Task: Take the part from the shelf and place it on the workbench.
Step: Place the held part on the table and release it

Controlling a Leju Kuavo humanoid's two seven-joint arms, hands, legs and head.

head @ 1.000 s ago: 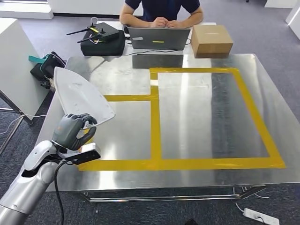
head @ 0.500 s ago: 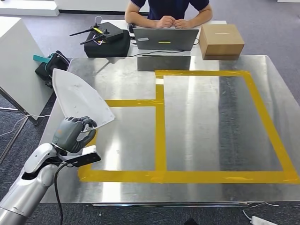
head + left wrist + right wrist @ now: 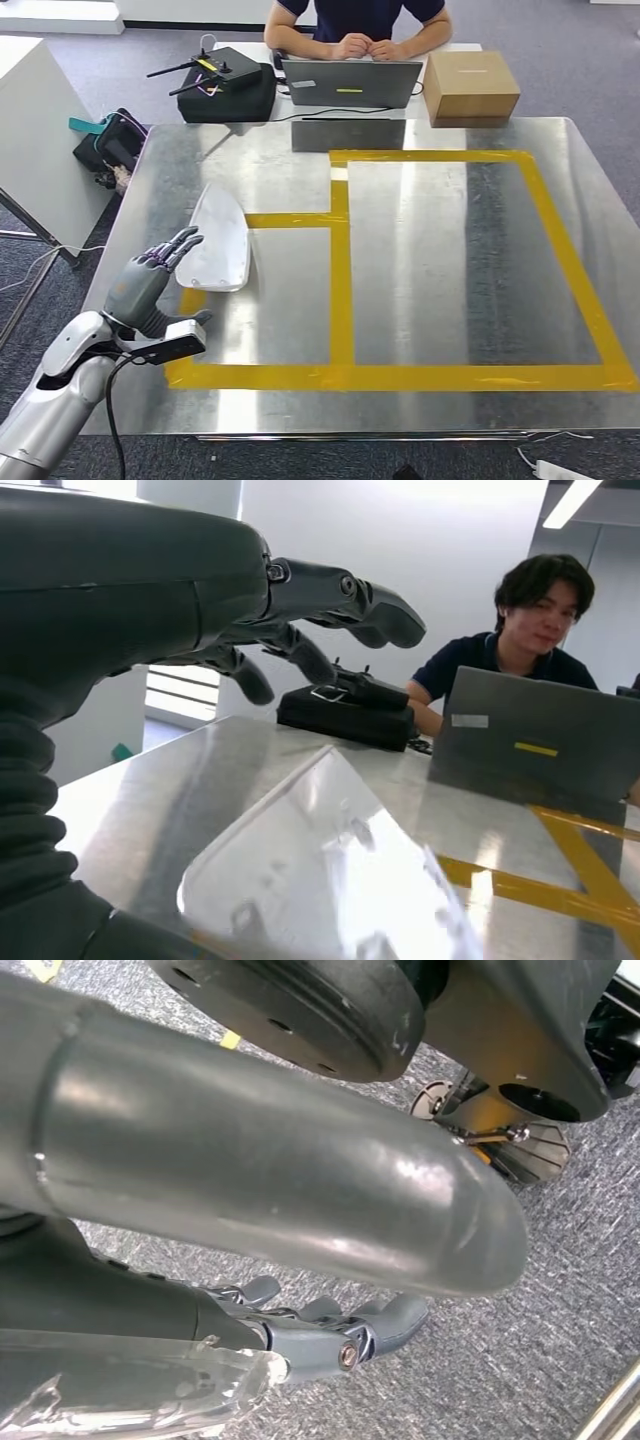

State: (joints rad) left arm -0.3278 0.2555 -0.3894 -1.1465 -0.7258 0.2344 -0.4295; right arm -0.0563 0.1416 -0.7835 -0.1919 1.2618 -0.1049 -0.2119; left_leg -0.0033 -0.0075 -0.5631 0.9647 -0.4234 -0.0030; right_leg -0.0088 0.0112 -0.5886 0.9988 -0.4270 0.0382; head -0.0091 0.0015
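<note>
Released: white shell-shaped part [image 3: 217,238] still tipped and settling onto the steel workbench [image 3: 423,290], across the left end of the yellow tape [image 3: 341,290] outline, where half a second back it was raised and pinched at its near edge. Left hand [image 3: 147,280] drawn just clear of the part's near rim, fingers [image 3: 317,592] stretched out and spread, gripping nothing; from the left wrist view, glossy surface of the part directly under those open fingers with a gap between. Right hand [image 3: 332,1335] hanging low over grey carpet, fingers extended and slightly apart; a clear, glassy edge close beside it, possibly a reflection or a cover, too blurred to name, so whether anything is held there cannot be told for certain.

Meaning for the task: placing looks nearly done, part let go but still settling on the bench. Only remaining concern, by judgement: withdrawing the left hand without brushing the light shell and sliding it off the tape line.

Beyond the bench: seated person [image 3: 355,20] behind a laptop [image 3: 351,82], cardboard box [image 3: 469,85], black case [image 3: 226,92].
</note>
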